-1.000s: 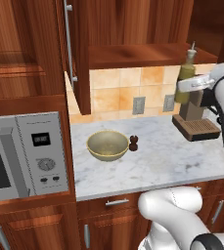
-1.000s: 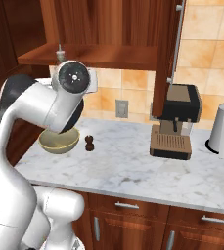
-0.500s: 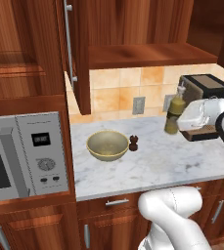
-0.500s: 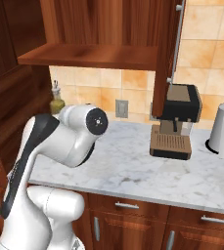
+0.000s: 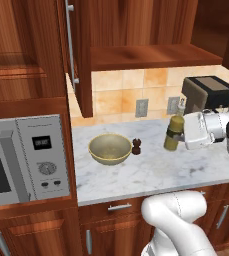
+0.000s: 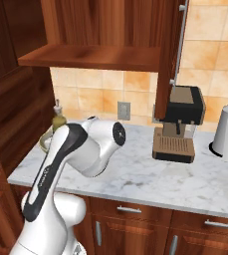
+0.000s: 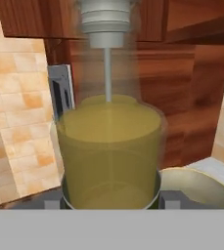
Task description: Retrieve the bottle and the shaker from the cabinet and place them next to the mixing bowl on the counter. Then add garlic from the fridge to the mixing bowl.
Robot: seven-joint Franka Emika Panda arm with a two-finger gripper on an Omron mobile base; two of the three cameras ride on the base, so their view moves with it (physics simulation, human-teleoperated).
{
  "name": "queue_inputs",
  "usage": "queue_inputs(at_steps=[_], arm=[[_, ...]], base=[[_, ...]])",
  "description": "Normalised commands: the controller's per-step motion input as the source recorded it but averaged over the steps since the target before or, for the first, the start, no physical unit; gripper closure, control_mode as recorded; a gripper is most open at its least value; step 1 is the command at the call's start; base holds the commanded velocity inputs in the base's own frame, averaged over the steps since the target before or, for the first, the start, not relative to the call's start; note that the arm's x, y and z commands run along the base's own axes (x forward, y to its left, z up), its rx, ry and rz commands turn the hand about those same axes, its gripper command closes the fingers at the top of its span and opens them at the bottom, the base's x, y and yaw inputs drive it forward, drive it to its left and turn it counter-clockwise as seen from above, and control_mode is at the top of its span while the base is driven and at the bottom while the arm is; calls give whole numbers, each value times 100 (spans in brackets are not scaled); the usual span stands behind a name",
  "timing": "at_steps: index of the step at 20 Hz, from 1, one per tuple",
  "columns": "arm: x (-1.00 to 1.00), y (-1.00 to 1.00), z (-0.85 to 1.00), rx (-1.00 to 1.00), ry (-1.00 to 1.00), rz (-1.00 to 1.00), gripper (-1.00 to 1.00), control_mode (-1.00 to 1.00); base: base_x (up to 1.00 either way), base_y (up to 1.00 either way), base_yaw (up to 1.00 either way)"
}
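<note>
Kitchen table (image 5: 151,172), marble, under open cabinet (image 5: 151,55). My pincer (image 5: 182,135) clamped on bottle (image 5: 173,131); has brought it down from cabinet height to just above table, right of shaker (image 5: 136,146). Bottle upright, yellow liquid visible. Shaker stands just beside mixing bowl (image 5: 110,148). Judgement: bottle retrieval done; placement pending, needs shift nearer bowl, then release. Garlic step not yet started. Risk: knocking shaker.

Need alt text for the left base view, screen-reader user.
The robot's hand holds a bottle of yellow liquid upright, low over the marble counter, to the right of a small dark shaker and a mixing bowl. A microwave sits at left, a coffee machine at back right.
</note>
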Motion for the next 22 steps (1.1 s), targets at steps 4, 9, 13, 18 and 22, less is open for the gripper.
queue_inputs(at_steps=[4,9,13,18,22], arm=[[1,12,-56,-6,0,6,100,-100],[16,23,-59,-5,0,0,100,-100],[25,17,-65,-3,0,0,100,-100],[25,3,-49,0,0,0,100,-100],[16,0,-3,0,0,0,100,-100]], base=[[0,0,0],[0,0,0],[0,0,0],[0,0,0],[0,0,0]])
